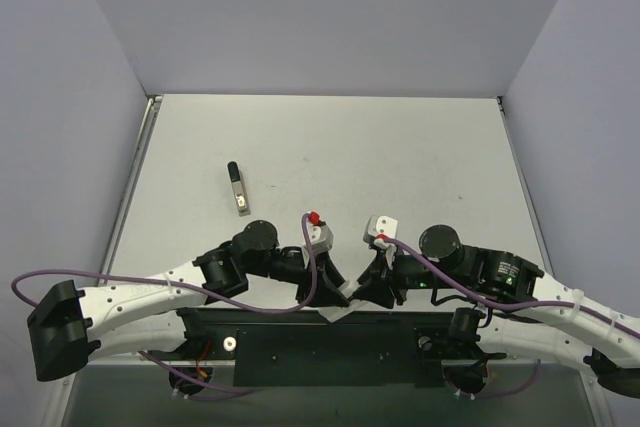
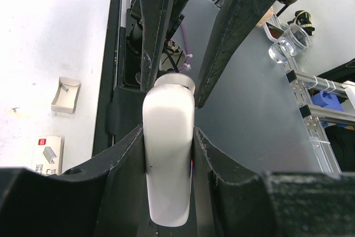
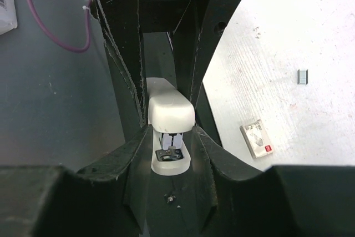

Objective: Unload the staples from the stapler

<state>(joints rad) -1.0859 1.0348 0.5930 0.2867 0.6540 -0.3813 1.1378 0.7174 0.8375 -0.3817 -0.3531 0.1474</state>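
The white stapler (image 2: pixel 166 154) is held between both arms at the table's near edge (image 1: pixel 337 311). My left gripper (image 2: pixel 169 137) is shut on its smooth white body. From the opposite side, my right gripper (image 3: pixel 171 131) is shut around the stapler's front end (image 3: pixel 171 112), where the metal mouth and white base show. A tiny silvery strip, apparently staples (image 3: pixel 302 76), lies on the table. Both grippers (image 1: pixel 330 287) (image 1: pixel 375 287) meet in the air, over the black base bar.
A slim black-and-silver metal piece (image 1: pixel 238 190) lies on the table at the left. A small white packet with a red mark (image 3: pixel 257 139) lies near the right gripper. The same packet (image 2: pixel 49 154) and a small open box (image 2: pixel 65 94) lie by the left gripper.
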